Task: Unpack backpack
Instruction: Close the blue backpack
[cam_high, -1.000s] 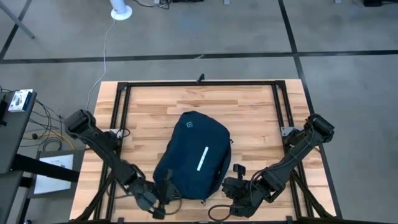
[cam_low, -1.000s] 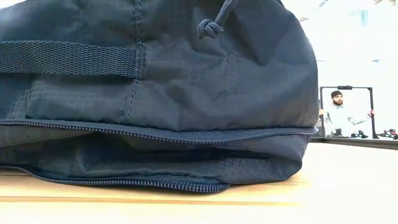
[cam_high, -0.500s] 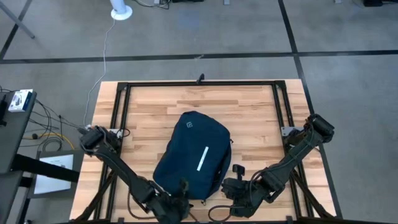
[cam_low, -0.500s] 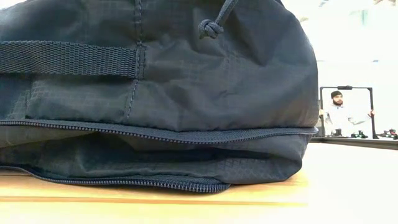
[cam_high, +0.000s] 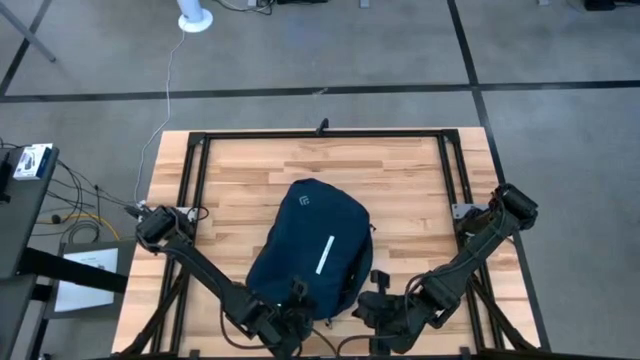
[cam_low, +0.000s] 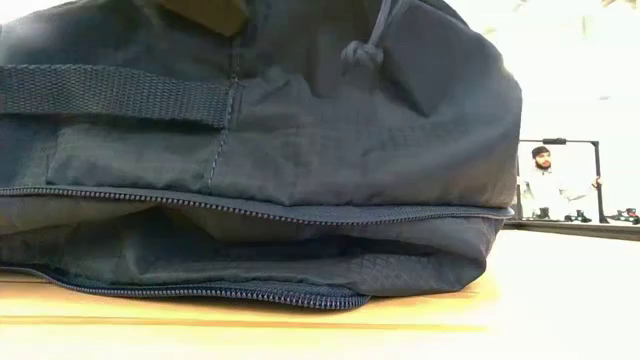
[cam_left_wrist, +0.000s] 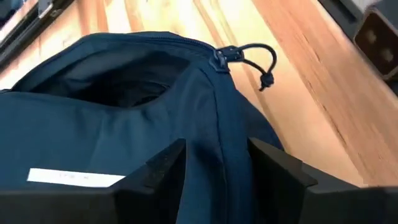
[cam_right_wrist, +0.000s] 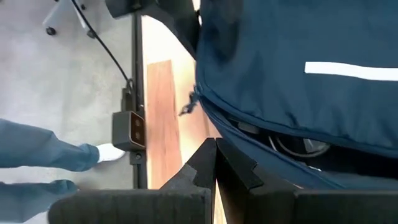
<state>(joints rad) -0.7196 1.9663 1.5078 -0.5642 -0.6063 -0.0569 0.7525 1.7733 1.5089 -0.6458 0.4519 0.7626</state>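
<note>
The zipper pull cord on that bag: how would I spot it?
Start at the wooden table, then the navy backpack in its middle. At the end nearest both arms, a dark knotted cord loops off the zipper slider onto bare wood, unlike the flat white stripe on top.

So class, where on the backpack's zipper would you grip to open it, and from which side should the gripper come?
Grip the corded zipper pull on the backpack. Its cord loops free beyond the fabric edge, over bare table, so fingers can probably close round it without bunching cloth. Approach from the near end, where the left gripper sits open over the bag.
</note>
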